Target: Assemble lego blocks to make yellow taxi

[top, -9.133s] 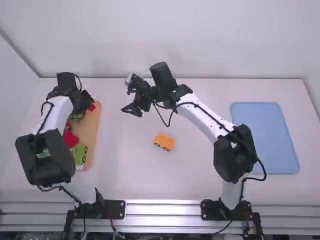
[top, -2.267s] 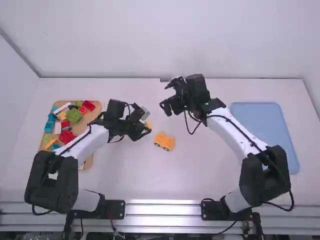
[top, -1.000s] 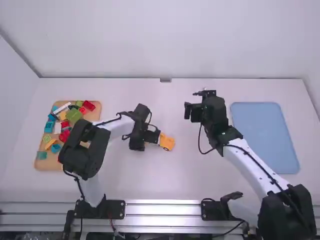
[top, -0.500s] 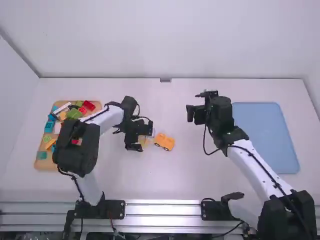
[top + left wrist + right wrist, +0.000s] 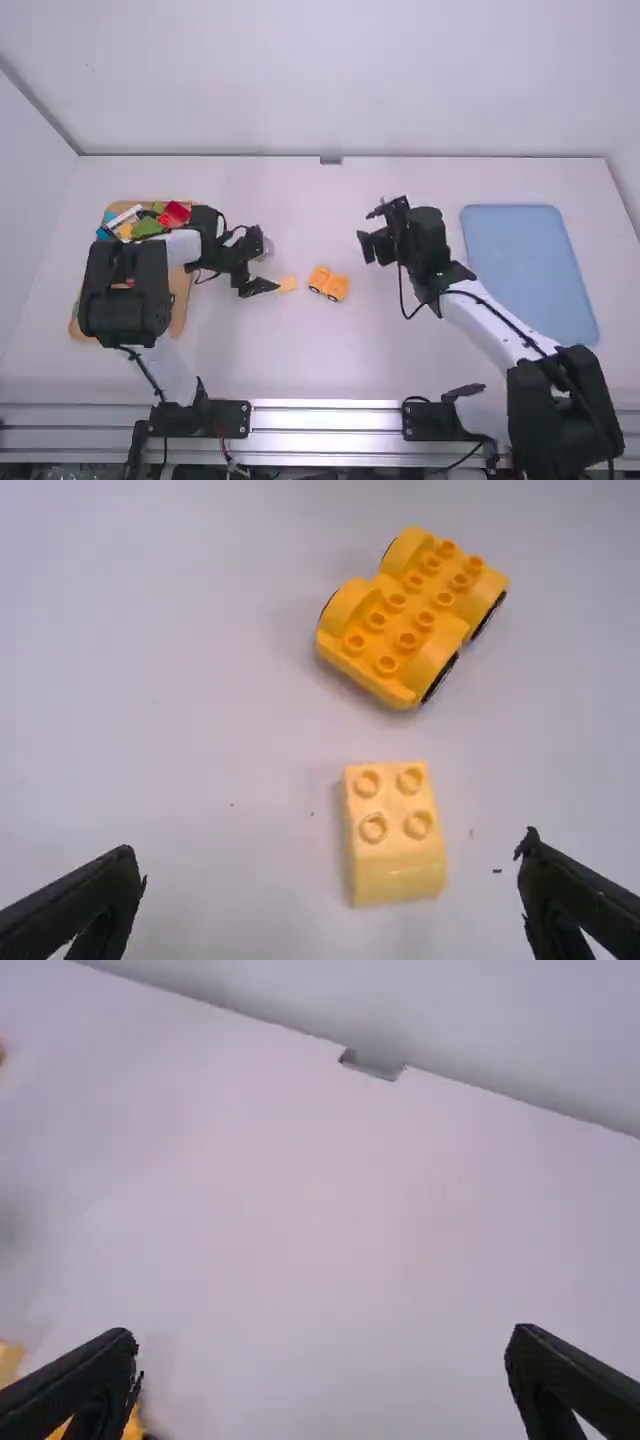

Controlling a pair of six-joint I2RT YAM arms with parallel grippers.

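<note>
My left gripper is open just left of the pale yellow block, which lies on the table left of the orange-yellow car base. In the left wrist view the left gripper has its fingers wide apart, the 2x2 block upright with a curved side, and the studded car base apart from it. My right gripper hangs open beyond and right of the car base; in the right wrist view the right gripper has nothing between its fingers.
A wooden tray of mixed coloured blocks is at the left, partly under the left arm. A blue tray lies at the right. A small grey piece sits at the table's back edge.
The left arm came from the wooden tray to the car base, then drew back left; the pale yellow block now lies uncovered on the table. The right arm has shifted to the right.
</note>
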